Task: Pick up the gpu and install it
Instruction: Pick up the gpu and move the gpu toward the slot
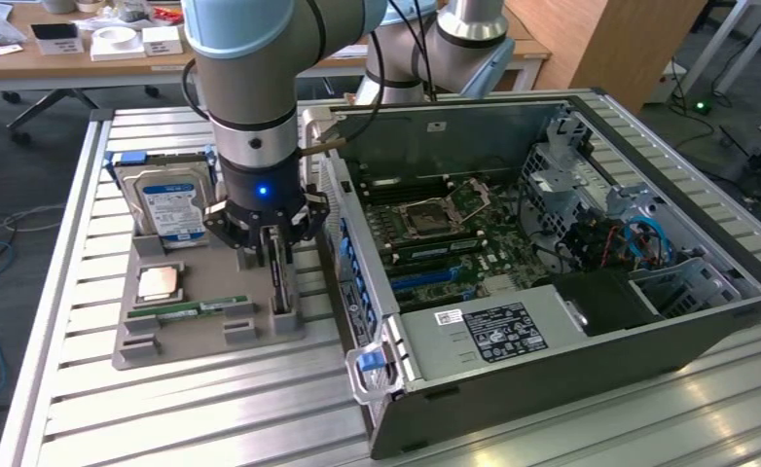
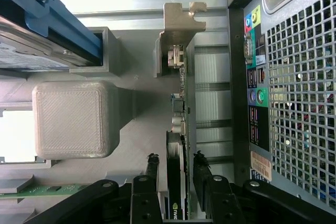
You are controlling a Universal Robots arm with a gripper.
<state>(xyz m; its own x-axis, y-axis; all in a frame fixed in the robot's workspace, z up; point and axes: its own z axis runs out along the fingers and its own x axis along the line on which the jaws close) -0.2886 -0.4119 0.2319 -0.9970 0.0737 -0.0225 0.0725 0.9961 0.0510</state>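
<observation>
Where the arm hangs over the grey holder (image 1: 186, 336) on the tabletop (image 1: 199, 409), exterior view: hand (image 1: 272, 255) points straight down. The gpu (image 1: 279, 287) stands on edge in its slot directly beneath the hand, top edge reaching up between the fingertips. Its long axis runs alongside the open computer case (image 1: 692, 321), which sits just beyond the hand on the exterior view's right.

Wrist view: hand (image 2: 176, 161) straddles the gpu (image 2: 181, 93), one of the fingers (image 2: 152, 169) on each face. The card's long axis runs out from the hand to its metal bracket end, square to the closing direction. Jaws partly open, with a thin gap at each face and no grip evident. Judgement: centred and aligned. Case rear close beside one finger.
</observation>
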